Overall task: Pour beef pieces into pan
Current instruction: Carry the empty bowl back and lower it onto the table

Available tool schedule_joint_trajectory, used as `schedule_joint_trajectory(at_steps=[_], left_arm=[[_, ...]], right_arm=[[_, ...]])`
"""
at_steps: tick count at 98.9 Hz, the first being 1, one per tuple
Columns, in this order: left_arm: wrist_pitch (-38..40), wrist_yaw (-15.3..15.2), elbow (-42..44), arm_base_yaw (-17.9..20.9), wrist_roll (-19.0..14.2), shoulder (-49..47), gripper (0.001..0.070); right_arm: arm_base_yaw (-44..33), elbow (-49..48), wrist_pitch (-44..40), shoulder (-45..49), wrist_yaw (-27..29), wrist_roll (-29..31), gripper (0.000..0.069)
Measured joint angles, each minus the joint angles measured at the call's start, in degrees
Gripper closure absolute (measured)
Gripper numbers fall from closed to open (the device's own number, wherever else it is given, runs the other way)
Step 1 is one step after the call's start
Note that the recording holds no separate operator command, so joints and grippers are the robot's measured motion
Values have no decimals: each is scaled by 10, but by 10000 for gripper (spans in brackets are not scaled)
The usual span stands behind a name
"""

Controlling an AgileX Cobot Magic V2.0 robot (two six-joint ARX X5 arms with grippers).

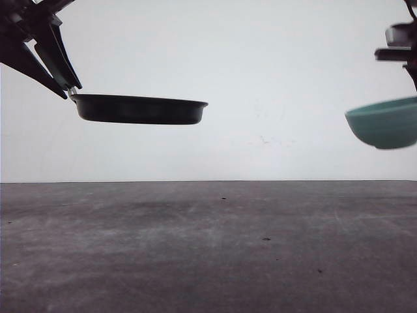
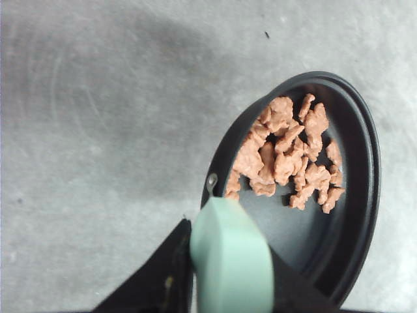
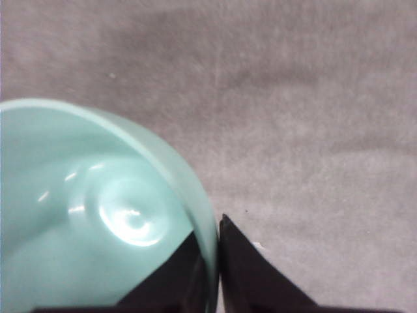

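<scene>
Grey table [image 1: 208, 248] bare and open below, wide clear gap between raised pan [image 1: 138, 109] and teal bowl [image 1: 384, 122]

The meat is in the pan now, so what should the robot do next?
Probably lower the pan to the table. The beef pieces already lie inside it, the bowl in the right claw looks empty, and the left claw holds the pan by its handle in the air.

No text, label, brand, number or sign can be read anywhere in these pictures. The pan [image 2: 339, 215], its handle [image 2: 231, 261], the bowl [image 3: 78, 208] and the table [image 1: 208, 254] all bear plain, unmarked surfaces.
</scene>
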Motion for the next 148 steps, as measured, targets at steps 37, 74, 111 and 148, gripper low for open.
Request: schedule_joint_trajectory(at_steps=[37, 74, 111, 148], left_arm=[[18, 10, 0, 0, -7, 0, 653], [33, 17, 0, 0, -12, 0, 653], [33, 17, 0, 0, -12, 0, 653], [33, 21, 0, 0, -15, 0, 653]], right_arm=[[5, -64, 45, 54, 2, 4, 677], [0, -163, 104, 47, 1, 3, 670], [1, -181, 123, 39, 0, 1, 626], [3, -153, 113, 16, -17, 1, 372]])
